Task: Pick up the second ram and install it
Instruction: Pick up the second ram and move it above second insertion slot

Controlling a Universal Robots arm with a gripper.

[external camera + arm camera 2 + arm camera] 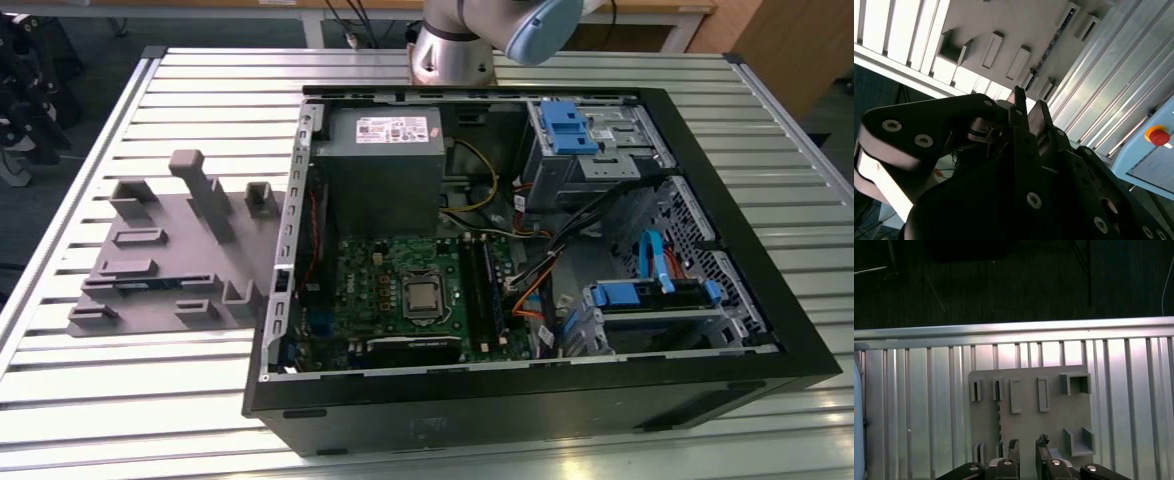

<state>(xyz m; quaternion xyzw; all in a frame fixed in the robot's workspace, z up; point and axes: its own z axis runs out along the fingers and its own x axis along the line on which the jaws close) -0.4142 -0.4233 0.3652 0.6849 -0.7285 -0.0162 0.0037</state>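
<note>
The second ram [999, 416] stands on its edge in the grey holder plate [1054, 425], a thin dark strip running between two small slot blocks. In the second wrist view the ram [1053, 44] shows as a narrow dark line across the same holder [1019, 30]. My gripper [1028, 442] hovers above the holder, a little to one side of the strip and not touching it. Its fingers [1014, 444] stand slightly apart with nothing between them, as the gripper [1030, 102] also shows in the second wrist view. The motherboard's long black slots [474, 290] lie inside the open computer case [747, 250].
The holder plate [160, 260] lies on the ribbed metal table [134, 400] at the exterior view's left of the case. It carries several raised blocks and posts [200, 190]. Inside the case are a power supply [380, 160], cables and blue drive clips [627, 293]. The arm's base [451, 50] stands behind the case.
</note>
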